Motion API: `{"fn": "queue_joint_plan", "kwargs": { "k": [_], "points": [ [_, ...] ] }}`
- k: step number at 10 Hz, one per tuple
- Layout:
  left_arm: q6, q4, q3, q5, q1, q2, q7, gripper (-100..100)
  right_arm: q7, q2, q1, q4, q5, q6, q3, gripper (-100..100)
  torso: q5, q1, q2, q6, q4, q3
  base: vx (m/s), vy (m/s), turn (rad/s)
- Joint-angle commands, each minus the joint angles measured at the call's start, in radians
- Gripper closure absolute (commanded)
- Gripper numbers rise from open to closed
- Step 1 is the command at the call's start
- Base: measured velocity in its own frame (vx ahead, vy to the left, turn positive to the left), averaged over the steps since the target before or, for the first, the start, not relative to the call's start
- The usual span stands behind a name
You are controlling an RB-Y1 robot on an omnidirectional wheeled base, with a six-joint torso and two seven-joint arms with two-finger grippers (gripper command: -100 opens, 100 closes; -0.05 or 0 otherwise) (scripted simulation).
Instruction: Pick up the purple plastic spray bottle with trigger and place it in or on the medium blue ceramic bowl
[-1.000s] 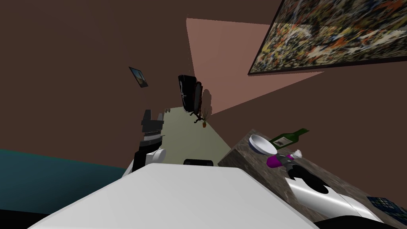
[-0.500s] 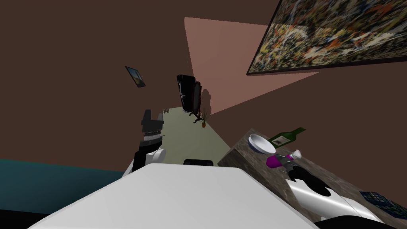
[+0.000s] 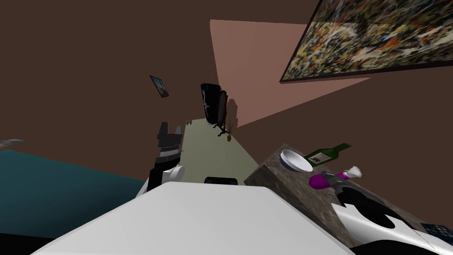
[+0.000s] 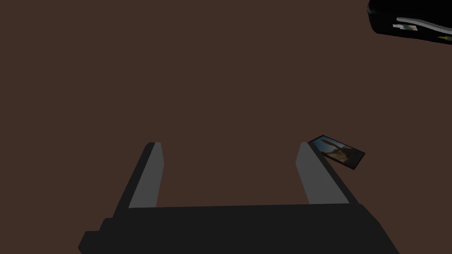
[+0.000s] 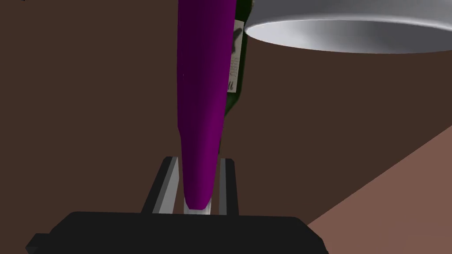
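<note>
Right wrist view: right end effector (image 5: 199, 159) tight on one spray bottle (image 5: 201, 88), one bowl (image 5: 353, 37) beyond.

The left tool (image 4: 229, 145) is standing open, its two light grey fingers (image 4: 148, 181) rising well apart from the dark body. It is pointing at a flat, dark brown wall (image 4: 220, 66). A small framed picture (image 4: 337, 152) is showing on that wall just beside one fingertip. Farther out past that same finger, a black object (image 4: 410, 20) with a pale streak is showing, cut off at the corner.
</note>
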Motion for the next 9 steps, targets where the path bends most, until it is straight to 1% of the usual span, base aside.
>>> {"fn": "queue_joint_plan", "kwargs": {
  "k": [1,5,6,8,9],
  "points": [
    [0.0,0.0,0.0,0.0,0.0,0.0,0.0,0,-0.004,-0.007,0.006,-0.031,0.031,0.013,-0.037,100,0.0,0.0,0.0,0.0,0.0,0.0,-0.044,0.051,0.107],
    [0.0,0.0,0.0,0.0,0.0,0.0,0.0,0,-0.006,-0.018,0.023,-0.091,0.062,0.034,-0.091,100,0.0,0.0,-0.003,0.0,-0.001,-0.002,-0.021,0.027,0.049],
    [0.0,0.0,0.0,0.0,0.0,0.0,0.0,0,-0.006,-0.024,0.03,-0.12,0.073,0.046,-0.111,100,0.0,-0.001,-0.004,-0.001,-0.001,-0.002,0.0,0.011,0.053],
    [0.0,0.0,0.0,0.0,0.0,0.0,0.0,0,-0.005,-0.029,0.034,-0.156,0.081,0.063,-0.132,100,0.0,-0.001,-0.005,-0.001,-0.001,-0.003,0.015,-0.004,0.023],
    [0.0,0.0,0.0,0.0,0.0,0.0,0.0,0,-0.005,-0.031,0.035,-0.165,0.082,0.068,-0.135,100,-0.001,-0.002,-0.006,-0.001,-0.002,-0.004,0.033,-0.016,0.014]
  ]
}}
